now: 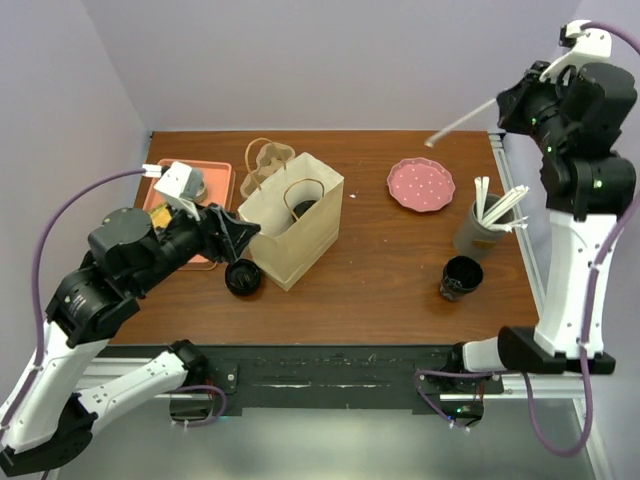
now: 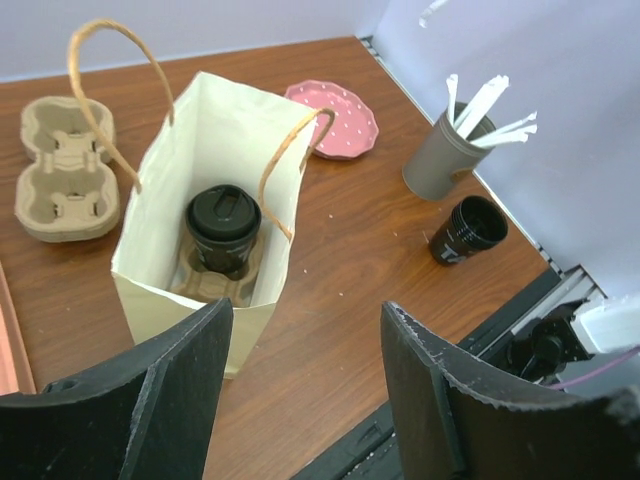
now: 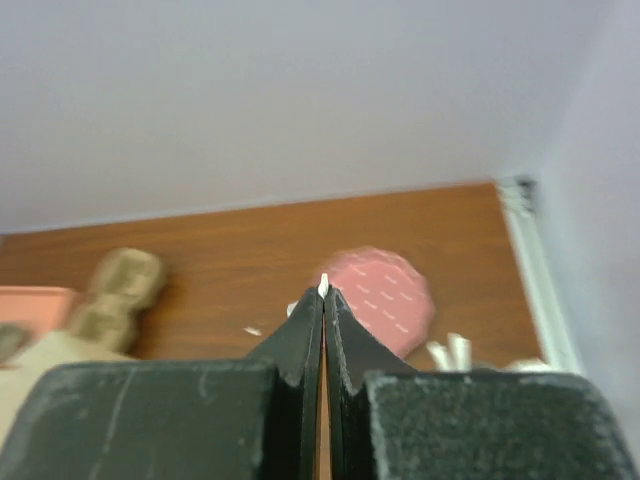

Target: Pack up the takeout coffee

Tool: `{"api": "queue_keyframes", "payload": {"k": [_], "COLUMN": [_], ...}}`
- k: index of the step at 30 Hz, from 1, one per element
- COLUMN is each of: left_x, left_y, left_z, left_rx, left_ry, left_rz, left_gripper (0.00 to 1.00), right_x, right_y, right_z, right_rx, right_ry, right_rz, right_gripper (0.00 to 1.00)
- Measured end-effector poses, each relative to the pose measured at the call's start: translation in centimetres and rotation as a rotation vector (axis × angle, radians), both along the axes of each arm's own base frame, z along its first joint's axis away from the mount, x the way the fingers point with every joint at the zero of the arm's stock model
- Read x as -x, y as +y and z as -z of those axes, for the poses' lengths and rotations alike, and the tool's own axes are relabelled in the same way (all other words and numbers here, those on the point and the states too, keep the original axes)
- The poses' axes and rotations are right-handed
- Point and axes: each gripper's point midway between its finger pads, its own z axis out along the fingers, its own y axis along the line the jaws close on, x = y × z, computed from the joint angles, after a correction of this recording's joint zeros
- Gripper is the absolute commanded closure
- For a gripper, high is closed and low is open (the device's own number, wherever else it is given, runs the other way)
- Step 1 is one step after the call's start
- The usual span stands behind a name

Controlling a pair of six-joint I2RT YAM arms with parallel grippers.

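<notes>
Brown wood desk, lilac walls; on it two black cups and a black lid: first cup upright in the one paper bag, lid beside the bag's near corner, second cup upright near the straw holder. One pink plate, one carrier behind the bag. Left claw gapes wide, empty; right claw pinches a white straw.

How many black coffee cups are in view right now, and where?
2. One cup stands inside the paper bag; a second cup stands upright beside the grey straw holder. Others may be hidden.
</notes>
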Motion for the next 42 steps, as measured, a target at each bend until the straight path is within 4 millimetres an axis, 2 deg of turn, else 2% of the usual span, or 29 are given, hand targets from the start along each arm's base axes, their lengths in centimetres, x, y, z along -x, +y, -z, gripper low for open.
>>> {"api": "queue_keyframes", "payload": {"k": [2,6,8,11,18,25,28,32,34,36,37,40,42], "left_x": [0.1,0.5,0.7,0.8,0.9,0.9,1.1,1.3,1.4,1.5,1.5,1.4,1.3], "left_y": [0.4,1.2,1.4,1.6,2.2,2.7,3.1,3.7,3.9,4.1,4.2,4.2,4.2], "left_z": [-0.5,-1.2,-1.6,-2.3,-4.0,-4.2,-4.1,-4.0,-4.0,-4.0,-4.0,-3.8,-3.6], "left_rx": [0.009,0.026,0.029,0.037,0.057,0.072,0.078,0.079,0.079,0.079,0.08,0.077,0.071], "left_ry": [-0.014,-0.036,-0.041,-0.052,-0.081,-0.078,-0.076,-0.079,-0.081,-0.083,-0.084,-0.081,-0.076], "left_rz": [-0.011,-0.031,-0.036,-0.041,-0.062,-0.091,-0.102,-0.12,-0.128,-0.134,-0.136,-0.14,-0.142], "left_gripper": [0.34,0.34,0.34,0.34,0.34,0.34,0.34,0.33,0.33,0.33,0.33,0.33,0.33], "right_x": [0.9,2.6,2.9,2.5,1.9,4.4,5.7,7.8,8.3,8.5,8.5,8.1,7.9], "right_y": [3.0,12.8,17.0,21.1,26.5,29.2,31.0,34.5,36.5,38.2,38.9,41.1,42.2], "right_z": [-1.6,-4.0,-4.5,-3.5,-1.5,0.8,2.9,7.9,10.3,12.1,12.8,14.8,15.4], "right_rx": [-0.045,-0.077,-0.079,-0.06,0.012,0.082,0.121,0.191,0.221,0.254,0.269,0.31,0.326], "right_ry": [-0.077,-0.161,-0.173,-0.158,-0.119,-0.064,-0.032,0.049,0.081,0.098,0.103,0.121,0.129], "right_rz": [-0.096,-0.365,-0.468,-0.548,-0.636,-0.733,-0.79,-0.873,-0.905,-0.932,-0.941,-0.959,-0.962], "right_gripper": [1.0,1.0,1.0,1.0,1.0,1.0,1.0,0.98,0.93,0.81,0.78,0.61,0.49]}}
